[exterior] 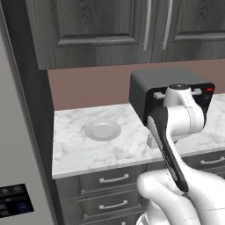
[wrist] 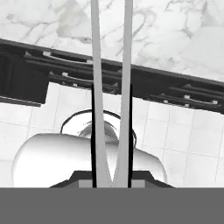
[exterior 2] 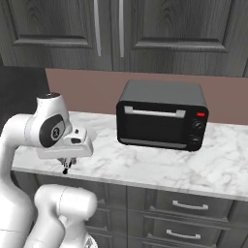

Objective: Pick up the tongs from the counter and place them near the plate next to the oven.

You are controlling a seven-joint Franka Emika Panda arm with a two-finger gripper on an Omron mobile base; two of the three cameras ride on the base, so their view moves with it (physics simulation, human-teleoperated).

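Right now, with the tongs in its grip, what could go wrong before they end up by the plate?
1. The gripper holds the tongs at the front edge of the counter, partly over the floor; a slip could drop them there.
2. The plate lies close to the toaster oven; a wide swing of the arm might knock either.

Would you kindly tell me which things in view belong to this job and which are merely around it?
Job in hand:
- tongs, held in the gripper
- plate
- toaster oven
- marble top under both

Just there:
- upper cabinets
- drawers
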